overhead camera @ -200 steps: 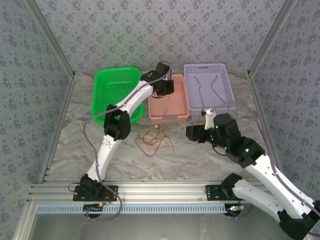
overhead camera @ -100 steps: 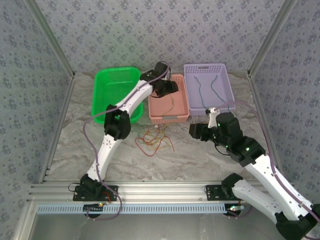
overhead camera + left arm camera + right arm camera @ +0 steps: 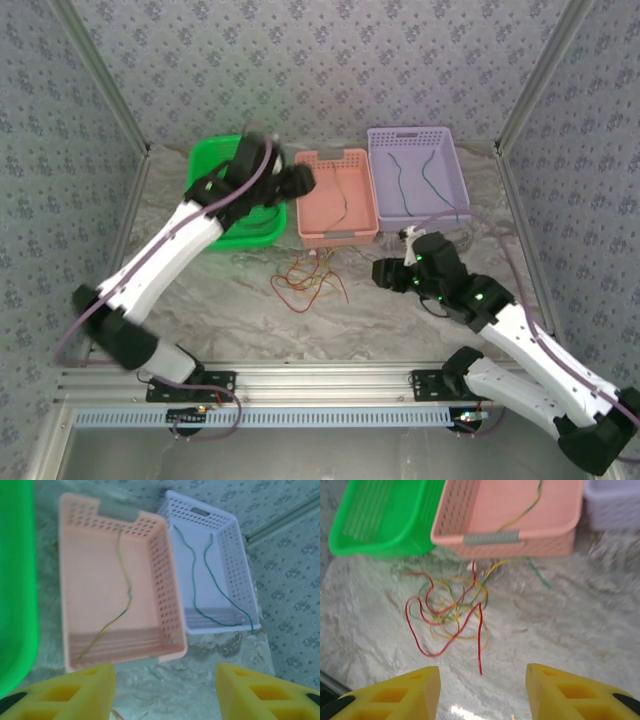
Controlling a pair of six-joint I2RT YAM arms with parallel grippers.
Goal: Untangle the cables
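Pink basket (image 3: 90, 575) holds one yellow-green cable (image 3: 131, 592); purple basket (image 3: 235, 570) holds two green cables (image 3: 194, 580). Red-yellow tangle (image 3: 447, 612) lies on worktop (image 3: 560, 630) before pink basket, near green basket (image 3: 380, 515). My left jaws, right jaws spread, empty.

Loose tangle of cables (image 3: 308, 280) on the table (image 3: 400, 330), just in front of the pink basket (image 3: 318, 200), right gripper (image 3: 383, 272) nearby.

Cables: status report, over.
Open, empty: left gripper, right gripper. Red, yellow, green tangle on table before pink basket; one cable inside it, two cables in purple basket. Nothing blocking tangle.
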